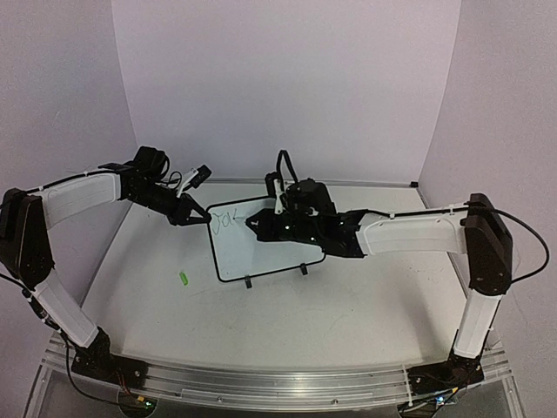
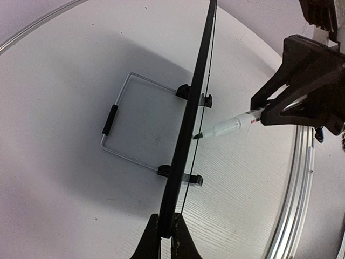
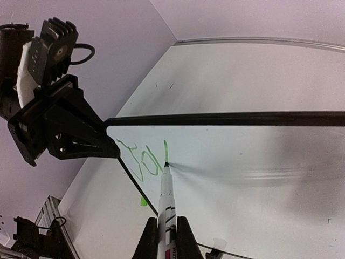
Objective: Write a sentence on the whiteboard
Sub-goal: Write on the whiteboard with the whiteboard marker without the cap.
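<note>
Green handwriting point(image 3: 141, 159) "Jo" plus unfinished stroke — on whiteboard point(image 3: 242, 162); marker point(image 3: 166, 199) print illegible.

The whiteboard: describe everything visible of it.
The whiteboard is a small white rectangle in a thin black rounded frame, propped on two black feet and a wire stand. The left gripper pinches its top-left corner. Green letters sit near that corner, where the marker tip touches, held by the right gripper.

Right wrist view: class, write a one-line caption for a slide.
Right gripper touches a white green-tipped marker to the black-framed whiteboard beside green letters; left gripper clamps its corner.
</note>
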Action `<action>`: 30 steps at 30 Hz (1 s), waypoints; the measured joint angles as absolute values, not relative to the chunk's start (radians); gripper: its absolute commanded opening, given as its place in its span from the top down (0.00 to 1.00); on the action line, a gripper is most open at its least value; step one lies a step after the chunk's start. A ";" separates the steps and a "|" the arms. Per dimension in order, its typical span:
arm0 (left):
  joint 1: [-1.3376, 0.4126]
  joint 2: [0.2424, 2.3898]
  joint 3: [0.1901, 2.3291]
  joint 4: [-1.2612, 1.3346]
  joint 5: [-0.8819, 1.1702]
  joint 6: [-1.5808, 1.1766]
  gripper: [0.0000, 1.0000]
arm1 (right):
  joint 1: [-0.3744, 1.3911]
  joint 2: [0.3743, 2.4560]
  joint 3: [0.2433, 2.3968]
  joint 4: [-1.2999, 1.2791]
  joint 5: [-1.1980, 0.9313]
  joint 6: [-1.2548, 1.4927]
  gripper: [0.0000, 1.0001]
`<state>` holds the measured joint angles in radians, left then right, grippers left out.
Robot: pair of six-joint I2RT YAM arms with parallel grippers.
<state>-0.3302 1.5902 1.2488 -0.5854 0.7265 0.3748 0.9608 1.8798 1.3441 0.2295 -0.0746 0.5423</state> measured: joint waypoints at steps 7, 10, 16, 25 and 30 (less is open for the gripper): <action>-0.330 1.590 1.249 -0.585 0.725 0.374 1.00 | 0.965 1.914 1.340 0.224 -0.125 0.554 1.00; -0.330 1.590 1.249 -0.585 0.723 0.374 1.00 | 0.966 1.928 1.340 0.224 -0.147 0.556 1.00; -0.330 1.590 1.249 -0.585 0.723 0.374 1.00 | 0.968 1.941 1.340 0.223 -0.167 0.560 1.00; -0.330 1.590 1.249 -0.585 0.724 0.374 1.00 | 0.967 1.940 1.340 0.225 -0.184 0.542 1.00; -0.331 1.588 1.249 -0.586 0.723 0.375 1.00 | 0.963 1.900 1.322 0.225 -0.193 0.525 1.00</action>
